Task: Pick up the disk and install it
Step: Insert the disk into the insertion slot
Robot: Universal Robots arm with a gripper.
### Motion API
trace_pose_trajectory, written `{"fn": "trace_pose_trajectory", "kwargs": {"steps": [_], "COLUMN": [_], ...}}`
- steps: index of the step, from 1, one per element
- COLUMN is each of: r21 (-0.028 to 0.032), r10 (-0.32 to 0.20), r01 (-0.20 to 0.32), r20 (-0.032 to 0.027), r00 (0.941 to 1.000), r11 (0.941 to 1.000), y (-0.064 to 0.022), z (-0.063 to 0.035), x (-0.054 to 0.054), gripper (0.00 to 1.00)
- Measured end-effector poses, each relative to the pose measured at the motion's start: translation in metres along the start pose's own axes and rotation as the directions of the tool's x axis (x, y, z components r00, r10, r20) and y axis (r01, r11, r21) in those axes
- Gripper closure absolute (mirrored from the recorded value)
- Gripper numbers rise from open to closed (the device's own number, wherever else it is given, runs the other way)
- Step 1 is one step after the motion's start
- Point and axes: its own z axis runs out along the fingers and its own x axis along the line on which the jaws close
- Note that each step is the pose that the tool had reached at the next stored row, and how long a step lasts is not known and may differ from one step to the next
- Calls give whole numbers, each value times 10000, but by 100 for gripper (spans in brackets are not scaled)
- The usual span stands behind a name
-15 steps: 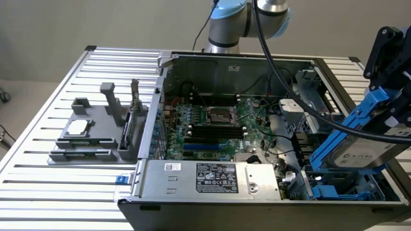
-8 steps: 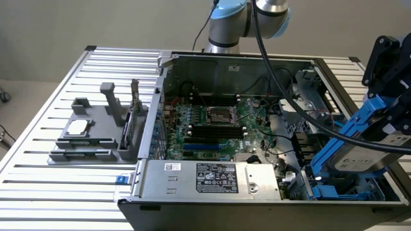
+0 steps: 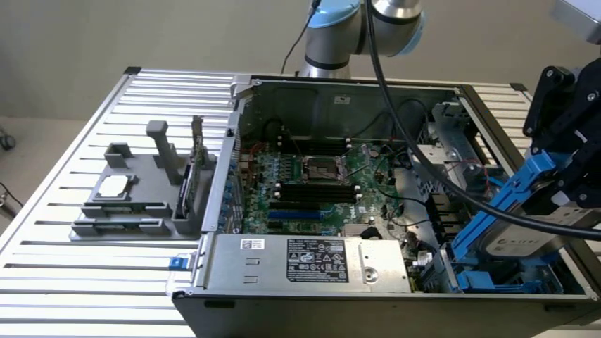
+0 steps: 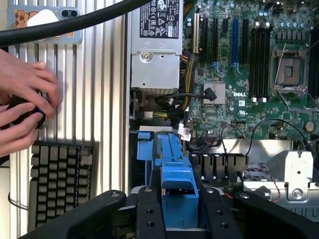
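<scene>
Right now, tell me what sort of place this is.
Likely a robotics lab bench: an open computer case on a slatted metal table, a grey parts fixture beside it, a keyboard nearby.

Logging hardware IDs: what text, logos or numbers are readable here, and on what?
"DELL": white print on the green motherboard.
Black-and-white label on the silver metal power supply box: too small to read.
Label on the silver-grey rectangular metal disk: blurred.

One disk (image 3: 522,243), one computer case (image 3: 231,169), one keyboard (image 4: 60,184), one phone (image 4: 22,20), two hands (image 4: 29,85)
</scene>
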Motion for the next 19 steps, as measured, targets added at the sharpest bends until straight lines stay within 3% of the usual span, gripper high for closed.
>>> {"fn": "trace_pose_trajectory", "kwargs": {"steps": [8, 19], "r21": [30, 144], "r10": [17, 16], "r01": [-17, -16], "r20": [1, -1], "r00": [10000, 10000], "r11": [10000, 9999], "y": [21, 42], "z": [68, 154], "x": [4, 4], "gripper": [67, 67]}}
